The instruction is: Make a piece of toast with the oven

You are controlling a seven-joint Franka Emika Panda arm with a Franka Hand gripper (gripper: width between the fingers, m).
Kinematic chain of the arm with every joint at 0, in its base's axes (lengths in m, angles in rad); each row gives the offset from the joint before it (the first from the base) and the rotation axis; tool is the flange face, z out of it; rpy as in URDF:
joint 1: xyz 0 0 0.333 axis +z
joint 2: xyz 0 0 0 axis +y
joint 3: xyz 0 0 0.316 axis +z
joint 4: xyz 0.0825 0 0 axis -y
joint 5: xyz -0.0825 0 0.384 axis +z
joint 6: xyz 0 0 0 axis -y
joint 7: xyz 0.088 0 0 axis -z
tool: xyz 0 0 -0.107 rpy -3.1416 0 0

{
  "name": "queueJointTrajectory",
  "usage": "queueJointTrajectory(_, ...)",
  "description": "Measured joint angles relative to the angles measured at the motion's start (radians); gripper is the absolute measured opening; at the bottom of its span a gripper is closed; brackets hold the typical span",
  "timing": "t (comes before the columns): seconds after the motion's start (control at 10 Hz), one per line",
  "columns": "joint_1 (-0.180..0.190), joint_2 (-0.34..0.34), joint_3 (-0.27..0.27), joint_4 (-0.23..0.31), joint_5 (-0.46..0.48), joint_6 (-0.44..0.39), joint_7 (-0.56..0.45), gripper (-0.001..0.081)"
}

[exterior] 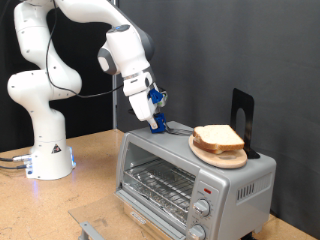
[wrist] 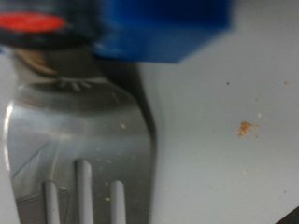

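Gripper (exterior: pixel 159 126): down on the oven (exterior: pixel 190 175) top, by its rear edge, at a fork (wrist: pixel 79 159); finger state unclear.
Bread (exterior: pixel 219 139): stacked on round board (exterior: pixel 217 155), oven-top right.

The oven (exterior: pixel 195 172) is showing matt silver-grey metal with a glossy glass door, while the bread (exterior: pixel 219 138) is sitting on a smooth wooden board (exterior: pixel 217 155).

The gripper's (exterior: pixel 157 124) fingertips are too small to tell apart. The blurred wrist view cuts off a fork (wrist: pixel 79 149).
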Motion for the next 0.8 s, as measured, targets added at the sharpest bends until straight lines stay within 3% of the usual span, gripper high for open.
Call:
queueJointTrajectory(0.1,0.0,0.0,0.0,0.0,0.002,0.0,0.0,0.0619)
queueJointTrajectory(0.2,0.0,0.0,0.0,0.0,0.004,0.0,0.0,0.0492)
queueJointTrajectory(0.5,0.001,-0.005,-0.001,0.0,0.031,0.001,-0.002,0.0493)
queueJointTrajectory(0.8,0.021,-0.071,-0.048,0.005,0.101,-0.039,-0.046,0.0493)
